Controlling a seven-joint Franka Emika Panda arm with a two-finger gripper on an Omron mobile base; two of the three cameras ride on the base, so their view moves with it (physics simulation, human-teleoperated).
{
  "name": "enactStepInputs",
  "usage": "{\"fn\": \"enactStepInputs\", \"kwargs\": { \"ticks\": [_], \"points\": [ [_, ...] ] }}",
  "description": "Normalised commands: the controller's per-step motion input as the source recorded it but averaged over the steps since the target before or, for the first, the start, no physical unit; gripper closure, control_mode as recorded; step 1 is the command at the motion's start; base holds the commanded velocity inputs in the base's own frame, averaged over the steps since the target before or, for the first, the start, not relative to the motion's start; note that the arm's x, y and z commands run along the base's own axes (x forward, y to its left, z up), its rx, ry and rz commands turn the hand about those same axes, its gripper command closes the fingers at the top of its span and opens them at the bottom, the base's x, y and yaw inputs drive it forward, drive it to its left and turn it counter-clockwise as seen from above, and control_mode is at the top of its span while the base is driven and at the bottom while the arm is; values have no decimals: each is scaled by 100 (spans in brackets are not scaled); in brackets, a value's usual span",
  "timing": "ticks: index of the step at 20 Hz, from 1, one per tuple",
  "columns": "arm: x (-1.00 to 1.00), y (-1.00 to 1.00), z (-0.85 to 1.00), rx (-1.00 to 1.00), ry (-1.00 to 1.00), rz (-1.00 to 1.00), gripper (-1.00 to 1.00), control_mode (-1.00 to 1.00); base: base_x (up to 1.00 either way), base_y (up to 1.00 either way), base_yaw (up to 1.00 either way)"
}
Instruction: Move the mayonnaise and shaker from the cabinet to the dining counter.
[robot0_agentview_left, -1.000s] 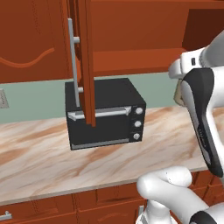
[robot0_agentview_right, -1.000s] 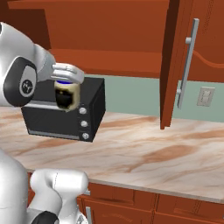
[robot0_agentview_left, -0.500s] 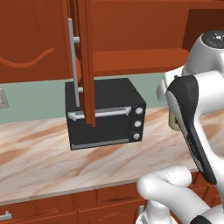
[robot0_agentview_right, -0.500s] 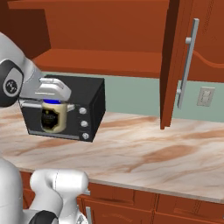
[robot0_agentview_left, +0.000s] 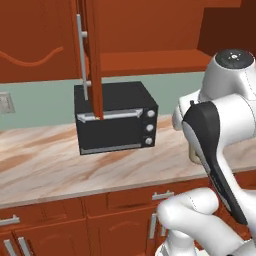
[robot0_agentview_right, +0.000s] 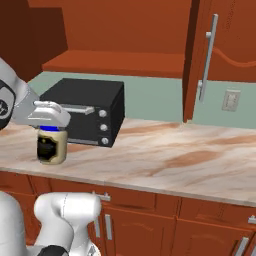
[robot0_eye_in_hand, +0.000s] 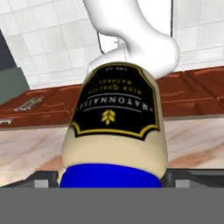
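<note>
A: Where's the mayonnaise?

B: Hanging from the gripper, above the counter beside the oven.

A: How is it held?

B: The jaws stand wide, clamped at the blue lid, likely for carrying. Its long axis is upright, lid up.

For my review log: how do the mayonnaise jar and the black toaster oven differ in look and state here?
The mayonnaise jar is small, rounded, cream with a blue lid; the toaster oven is large, boxy and black. The jar hangs gripped in the tool in front of the wall counter; the oven rests on that counter. The jar bears a dark label; the oven has three pale knobs.
</note>
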Motion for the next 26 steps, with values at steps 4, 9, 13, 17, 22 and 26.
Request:
{"fn": "enactStepInputs", "kwargs": {
  "ticks": [4,9,13,17,22,26],
  "points": [
    [0,0,0,0,0,0,100,100,-100,0,0],
    [0,0,0,0,0,0,100,100,-72,31,25],
    [0,0,0,0,0,0,100,100,-25,46,59],
    [0,0,0,0,0,0,100,100,-1,43,78],
    [0,0,0,0,0,0,100,100,0,36,83],
    [0,0,0,0,0,0,100,100,0,29,85]
  ]
}}
